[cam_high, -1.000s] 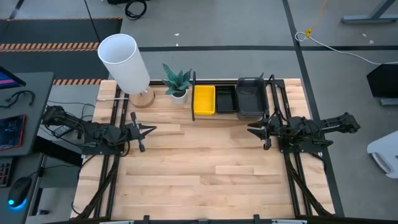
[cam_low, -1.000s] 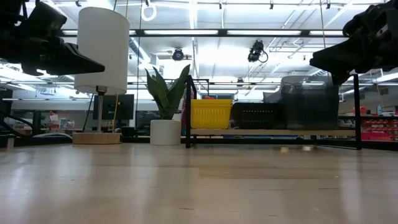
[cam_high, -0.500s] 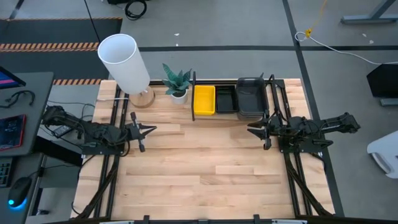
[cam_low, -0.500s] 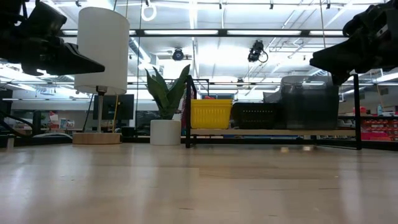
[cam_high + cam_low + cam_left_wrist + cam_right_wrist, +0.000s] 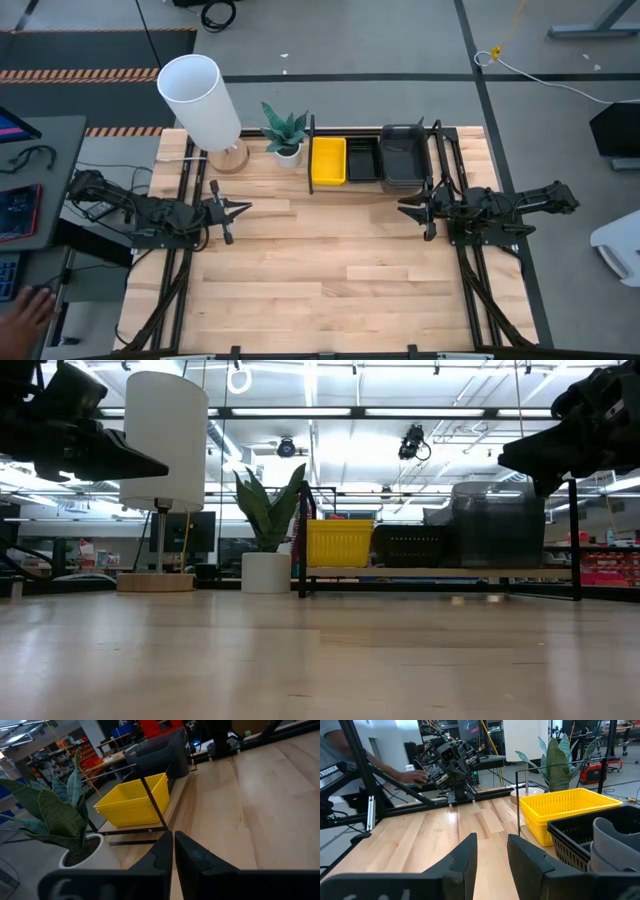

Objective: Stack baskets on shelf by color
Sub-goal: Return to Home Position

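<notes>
On the shelf (image 5: 440,572) at the table's far edge, a yellow basket (image 5: 328,160), a black basket (image 5: 362,160) and a smoky grey basket (image 5: 402,157) stand side by side on their bottoms. How many are nested in each stack cannot be told. My left gripper (image 5: 240,208) hovers shut at the table's left, pointing toward the right, with nothing in it. My right gripper (image 5: 405,208) hovers open at the table's right, in front of the grey basket, pointing left, with nothing between its fingers. In the left wrist view the yellow basket (image 5: 135,800) lies ahead of the shut fingers.
A white cylinder lamp (image 5: 200,100) and a potted plant (image 5: 286,130) stand at the far left, next to the shelf. The wooden tabletop (image 5: 320,270) stretches between the arms and toward the near edge. A person's hand (image 5: 25,310) rests at a desk left of the table.
Both arms have kept still. A person's hand has come into view at the desk beyond the table's left edge.
</notes>
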Tool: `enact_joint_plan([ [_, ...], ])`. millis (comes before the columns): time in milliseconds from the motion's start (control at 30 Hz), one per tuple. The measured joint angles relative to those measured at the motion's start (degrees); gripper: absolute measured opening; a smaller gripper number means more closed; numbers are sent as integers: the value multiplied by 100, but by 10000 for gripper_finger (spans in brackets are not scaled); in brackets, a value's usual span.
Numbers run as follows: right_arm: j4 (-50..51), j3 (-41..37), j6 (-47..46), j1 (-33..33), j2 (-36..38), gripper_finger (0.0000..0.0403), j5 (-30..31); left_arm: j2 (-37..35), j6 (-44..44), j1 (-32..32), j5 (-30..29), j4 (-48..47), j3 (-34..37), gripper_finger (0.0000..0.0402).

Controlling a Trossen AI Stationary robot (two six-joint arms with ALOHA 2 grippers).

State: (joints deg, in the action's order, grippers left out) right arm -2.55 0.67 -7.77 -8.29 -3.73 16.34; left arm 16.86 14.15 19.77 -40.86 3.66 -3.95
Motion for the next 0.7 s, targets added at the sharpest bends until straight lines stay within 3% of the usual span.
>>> enact_joint_plan([
  [700,0,2,0,0,0,113,0,0,0,1,0,1,0,20],
])
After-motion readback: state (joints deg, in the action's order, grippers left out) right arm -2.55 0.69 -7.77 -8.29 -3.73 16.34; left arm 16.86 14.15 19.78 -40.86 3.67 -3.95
